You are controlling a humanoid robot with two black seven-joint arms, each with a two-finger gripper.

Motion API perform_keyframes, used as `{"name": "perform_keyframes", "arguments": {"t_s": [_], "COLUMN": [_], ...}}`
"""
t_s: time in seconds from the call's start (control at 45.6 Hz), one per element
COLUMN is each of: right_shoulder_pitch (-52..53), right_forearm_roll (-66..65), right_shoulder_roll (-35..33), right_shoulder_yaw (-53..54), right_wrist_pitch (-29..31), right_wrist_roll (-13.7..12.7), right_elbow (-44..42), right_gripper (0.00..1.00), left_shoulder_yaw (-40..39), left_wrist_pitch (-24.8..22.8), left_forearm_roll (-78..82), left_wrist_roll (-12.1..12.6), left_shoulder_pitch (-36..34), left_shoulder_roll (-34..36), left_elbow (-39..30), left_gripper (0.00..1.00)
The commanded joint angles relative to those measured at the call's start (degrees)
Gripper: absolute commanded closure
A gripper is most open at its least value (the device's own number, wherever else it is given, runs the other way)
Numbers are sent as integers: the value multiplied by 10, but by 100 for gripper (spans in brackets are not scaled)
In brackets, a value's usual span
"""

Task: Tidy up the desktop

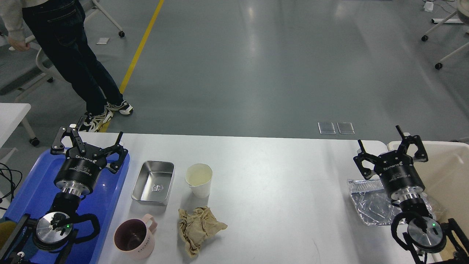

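**Barely begun: nearly everything is out on the desktop**

Plainly, from the head view, you have nearly the whole job ahead of you; the desktop (278,172) fills the lower half of the frame, and five loose items lie on it. At its left end sit a steel tray (153,182), a white paper cup (199,179), a pink mug (135,237) and a crumpled brown paper (198,227); at the right end a sheet of foil (370,201) lies partly under your right arm.

The blue tray (33,198) on the left holds a dark teal item and the cream bin (450,172) on the right looks empty where you can see into it, so I judge little sorted yet.

Your left gripper (91,141) hovers over the blue tray, fingers spread, holding nothing; your right gripper (390,143) hangs between foil and bin, fingers also spread and empty.

A person (69,55) stands beyond the table's left corner.
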Motion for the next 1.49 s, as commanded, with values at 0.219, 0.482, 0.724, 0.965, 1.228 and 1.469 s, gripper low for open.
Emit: {"name": "perform_keyframes", "arguments": {"t_s": [0.219,0.482,0.724,0.965,1.228,1.469], "right_shoulder_pitch": [1,1,1,1,0,0], "right_forearm_roll": [0,0,0,0,0,0], "right_shoulder_roll": [0,0,0,0,0,1], "right_shoulder_yaw": [0,0,0,0,-1,-1], "right_wrist_pitch": [1,1,1,1,1,1], "right_wrist_roll": [0,0,0,0,0,0], "right_elbow": [0,-1,0,0,-1,-1], "right_gripper": [0,0,0,0,0,0], "left_shoulder_yaw": [11,20,35,95,134,234], "left_wrist_pitch": [-12,-48,-48,-26,16,42], "left_forearm_roll": [7,37,67,156,273,328], "left_wrist_roll": [-5,30,40,55,54,53], "left_shoulder_pitch": [-4,-11,-10,-8,-9,-11], "left_shoulder_roll": [8,73,81,184,319,437], "left_elbow": [1,5,-3,-39,-85,-135], "left_gripper": [3,3,3,3,4,4]}}
